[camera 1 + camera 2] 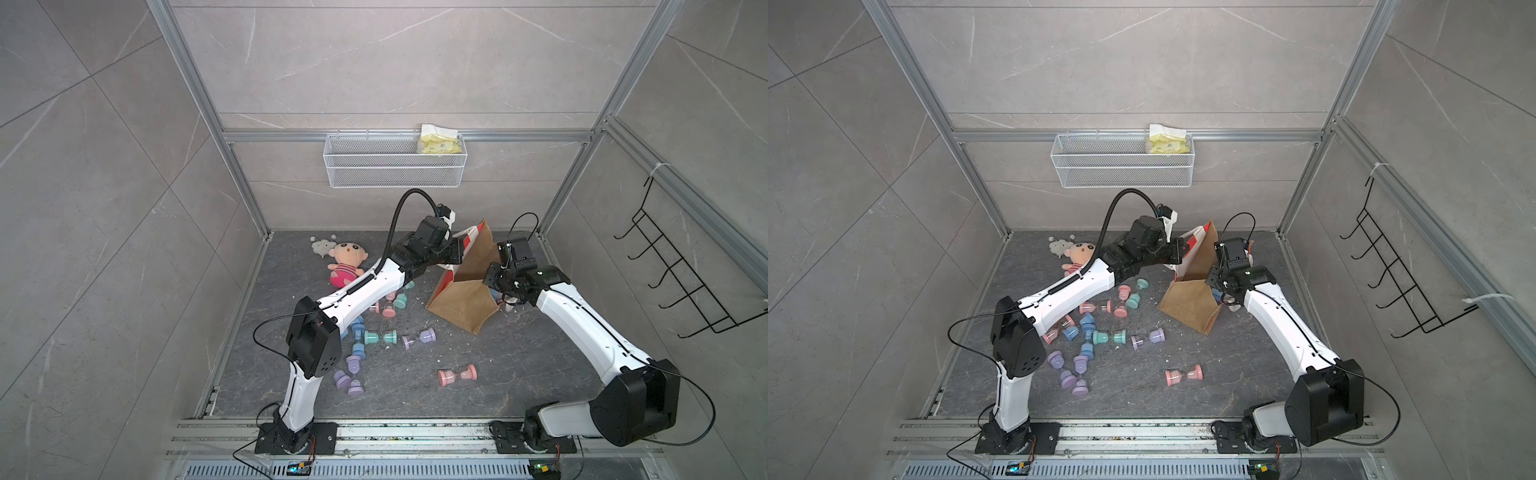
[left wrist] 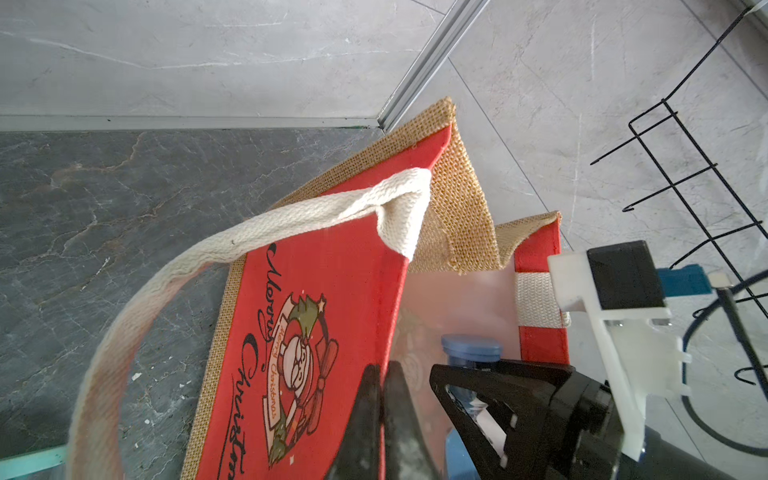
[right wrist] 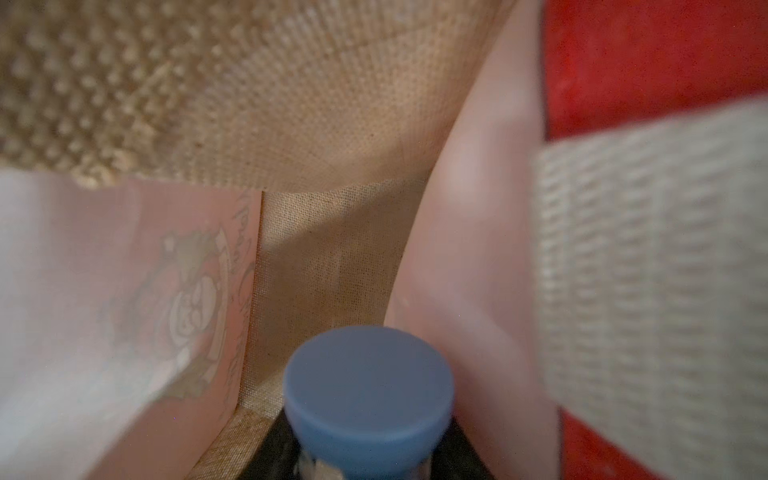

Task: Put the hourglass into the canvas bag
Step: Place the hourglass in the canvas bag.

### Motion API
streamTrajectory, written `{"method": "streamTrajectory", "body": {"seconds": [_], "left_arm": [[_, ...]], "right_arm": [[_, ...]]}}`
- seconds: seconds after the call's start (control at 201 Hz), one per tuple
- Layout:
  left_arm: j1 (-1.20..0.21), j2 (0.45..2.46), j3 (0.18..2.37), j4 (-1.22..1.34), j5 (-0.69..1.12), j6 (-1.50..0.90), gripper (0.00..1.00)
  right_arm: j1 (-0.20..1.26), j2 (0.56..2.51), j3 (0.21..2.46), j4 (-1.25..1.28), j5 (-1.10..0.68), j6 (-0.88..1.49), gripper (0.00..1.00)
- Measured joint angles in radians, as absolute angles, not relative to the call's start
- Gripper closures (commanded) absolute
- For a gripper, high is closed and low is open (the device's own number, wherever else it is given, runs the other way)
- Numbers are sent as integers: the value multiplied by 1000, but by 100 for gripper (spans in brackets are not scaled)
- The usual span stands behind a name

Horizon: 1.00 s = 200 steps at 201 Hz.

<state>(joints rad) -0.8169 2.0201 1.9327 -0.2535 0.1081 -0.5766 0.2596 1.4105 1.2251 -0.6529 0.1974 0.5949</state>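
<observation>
Reaching into the tilted canvas bag (image 1: 461, 305) at the far right, the right gripper (image 1: 496, 291) has its fingers clamped on a blue hourglass (image 3: 368, 374), whose cap sits just inside the mouth, not yet let go. Just beyond, the left gripper (image 2: 384, 365) has its fingers pinched together on the red panel's rim, probably to hold the mouth spread. The dark stone-look floor (image 1: 519, 374) carries one pink hourglass (image 1: 457, 375) nearest, a pastel cluster (image 1: 378, 336) to its left and a plush doll (image 1: 347, 264) far left. A white wire basket (image 1: 395, 180) holding a yellow packet (image 1: 440, 143) hangs on the far wall.
</observation>
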Motion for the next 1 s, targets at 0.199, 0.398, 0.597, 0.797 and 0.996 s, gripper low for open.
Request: {"method": "streamTrajectory", "body": {"seconds": [0.199, 0.398, 0.597, 0.797, 0.996], "left_arm": [[-806, 2020, 1904, -263, 117, -580, 100], [-802, 2020, 1897, -257, 163, -566, 100], [-802, 2020, 1885, -263, 214, -530, 100], [-802, 2020, 1886, -262, 275, -511, 100], [-802, 2020, 1886, -262, 300, -504, 100]], "right_arm": [[265, 1468, 1221, -610, 157, 632, 100], [269, 1464, 1222, -621, 147, 738, 100], [269, 1444, 1278, -685, 199, 822, 100], [260, 1419, 1348, -728, 240, 879, 100], [260, 1449, 1388, -749, 239, 947, 100]]}}
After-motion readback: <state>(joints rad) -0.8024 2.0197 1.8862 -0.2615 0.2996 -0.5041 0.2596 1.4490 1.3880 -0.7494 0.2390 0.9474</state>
